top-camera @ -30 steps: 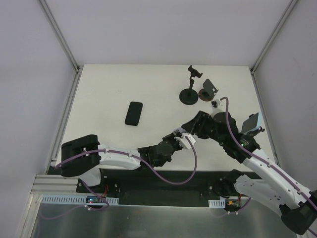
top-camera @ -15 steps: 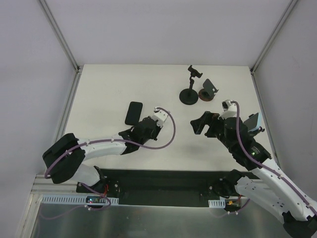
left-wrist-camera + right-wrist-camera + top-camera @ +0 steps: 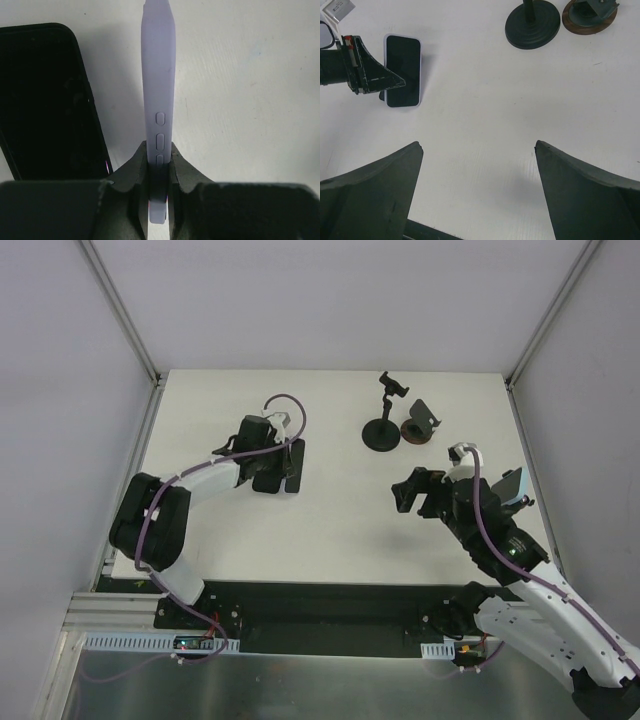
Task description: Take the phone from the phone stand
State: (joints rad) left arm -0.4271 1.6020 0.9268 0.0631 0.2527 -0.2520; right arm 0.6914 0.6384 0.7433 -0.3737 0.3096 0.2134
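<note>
My left claw (image 3: 159,151) is clamped on the slim lavender phone (image 3: 159,75), which stands edge-up just beside a flat black phone (image 3: 47,100) on the left of the white tabletop (image 3: 340,530). My right claw (image 3: 479,147) gapes wide and empty over bare tabletop. The black round-based phone stand (image 3: 382,430) sits at the back, just right of centre.

Bright, even light; soft shadows, sharp focus.

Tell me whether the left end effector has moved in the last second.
Yes. The left end effector swung left and toward the far side: from in front of the phone stand to well left of it, holding the lavender phone.
</note>
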